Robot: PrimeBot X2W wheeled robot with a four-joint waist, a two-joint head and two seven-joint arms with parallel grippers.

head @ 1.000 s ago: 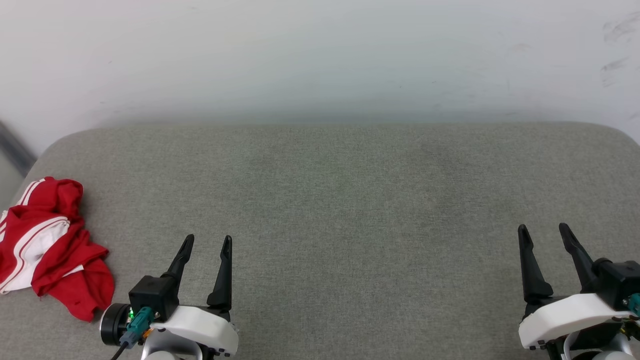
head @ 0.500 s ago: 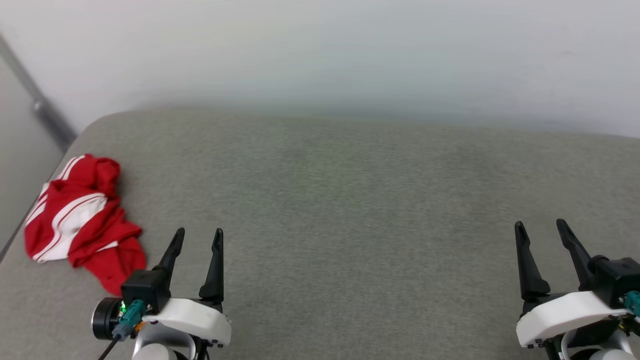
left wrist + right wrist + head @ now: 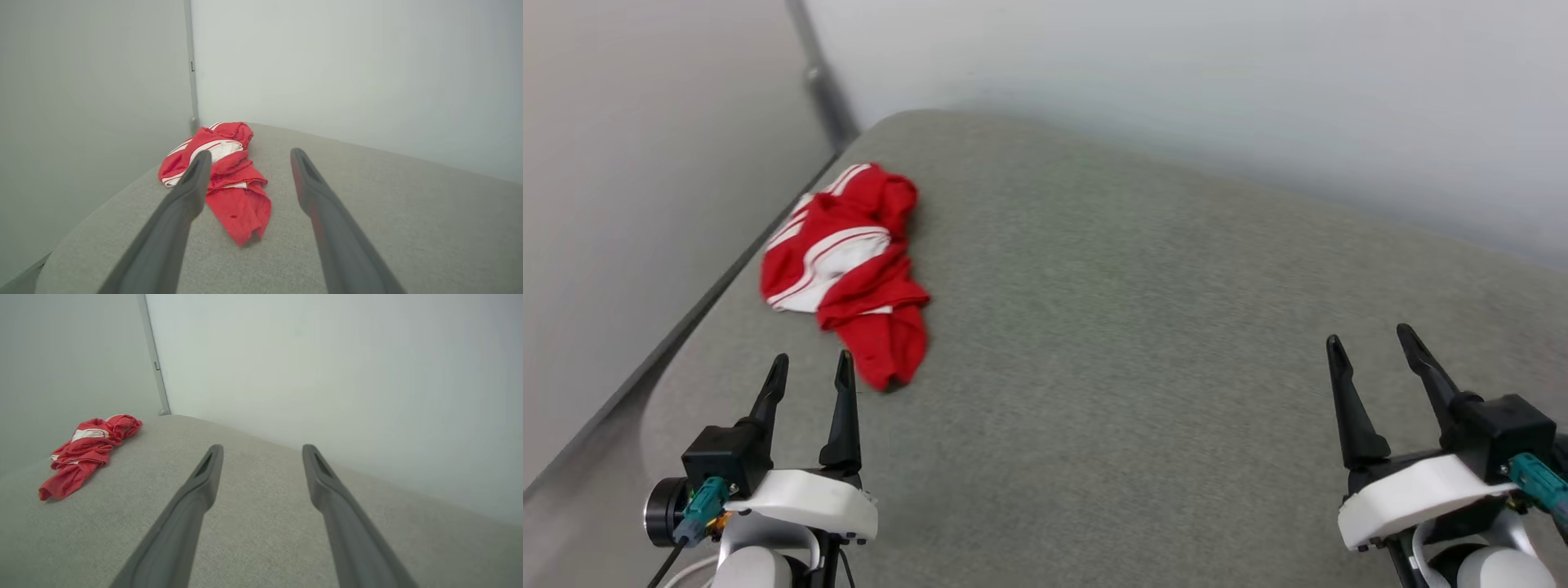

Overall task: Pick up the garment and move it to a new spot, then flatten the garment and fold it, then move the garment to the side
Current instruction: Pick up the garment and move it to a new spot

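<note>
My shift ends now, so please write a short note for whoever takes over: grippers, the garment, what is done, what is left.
Left gripper: open, empty, just short of the garment.
Right gripper: open, empty, far to its right above the cushion.
Garment: crumpled heap near the cushion's left edge.
Done: nothing.
Left: pick up, move, flatten, fold, set aside.

grey cushion (image 3: 1143,343) (fabric-covered), pale wall (image 3: 1217,90)

The red garment (image 3: 870,282), white striped trim showing, lies crumpled in a heap just ahead of the left gripper (image 3: 813,359).
</note>
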